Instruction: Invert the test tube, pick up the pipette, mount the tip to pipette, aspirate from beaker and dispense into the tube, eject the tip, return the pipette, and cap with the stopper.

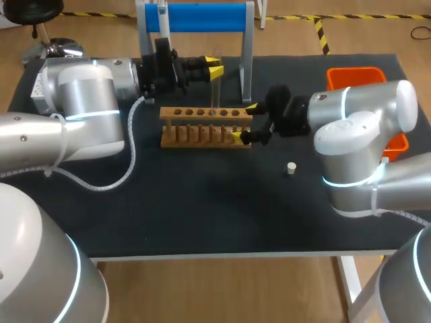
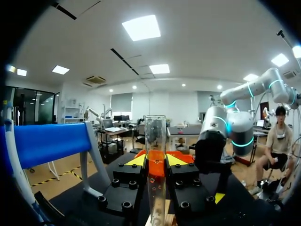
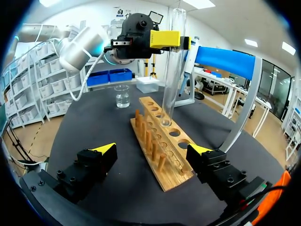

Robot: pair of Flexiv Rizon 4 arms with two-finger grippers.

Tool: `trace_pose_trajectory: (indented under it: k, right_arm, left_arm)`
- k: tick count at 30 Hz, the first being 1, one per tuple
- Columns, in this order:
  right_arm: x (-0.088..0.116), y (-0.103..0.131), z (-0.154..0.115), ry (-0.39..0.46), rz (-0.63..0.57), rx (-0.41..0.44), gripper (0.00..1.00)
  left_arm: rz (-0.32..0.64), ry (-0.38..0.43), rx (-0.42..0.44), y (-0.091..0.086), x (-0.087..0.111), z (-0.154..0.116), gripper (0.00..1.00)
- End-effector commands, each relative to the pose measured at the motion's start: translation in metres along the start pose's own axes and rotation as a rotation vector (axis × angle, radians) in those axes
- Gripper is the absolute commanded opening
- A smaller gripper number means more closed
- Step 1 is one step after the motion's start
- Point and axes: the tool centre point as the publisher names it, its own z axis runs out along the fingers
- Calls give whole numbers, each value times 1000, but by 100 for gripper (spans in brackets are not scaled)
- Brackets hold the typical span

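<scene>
A clear test tube [image 1: 216,91] stands upright with its lower end at a hole of the wooden rack [image 1: 195,128]. My left gripper [image 1: 215,70] is shut on the tube's upper part; in the left wrist view the tube [image 2: 155,141] sits between the yellow tips of the left gripper [image 2: 156,161]. My right gripper [image 1: 244,122] is open, its fingers on either side of the rack's right end. The right wrist view shows the rack [image 3: 162,141] between the open right gripper's [image 3: 153,151] fingers, the tube [image 3: 171,66] and the left gripper [image 3: 164,40] ahead. A small glass beaker [image 3: 122,96] stands beyond the rack.
A small white stopper [image 1: 291,168] lies on the black table in front of the right arm. An orange bin [image 1: 360,77] sits at the back right. The blue-topped stand [image 1: 202,17] rises behind the rack.
</scene>
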Motion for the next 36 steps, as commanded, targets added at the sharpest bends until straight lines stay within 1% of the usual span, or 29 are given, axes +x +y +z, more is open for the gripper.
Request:
trace_pose_trajectory:
  k: [1,10,12,21,29,32,36]
  right_arm:
    - [0,0,-1,1,0,1,100]
    - [0,0,-1,1,0,1,100]
    - [0,0,-1,1,0,1,100]
    - [0,0,-1,1,0,1,100]
    - [0,0,-1,1,0,1,100]
    - [0,0,-1,1,0,1,100]
    - [0,0,-1,1,0,1,100]
  left_arm:
    - [2,-6,2,4,-1,1,0]
    - [8,-17,-3,9,-3,-1,0]
    - [5,-23,9,10,-4,-3,0]
    - [13,-17,13,3,-4,-2,0]
    - [23,-19,13,1,-5,-3,0]
    - [28,-18,11,1,-5,-3,0]
    - [27,-20,12,6,-6,-3,0]
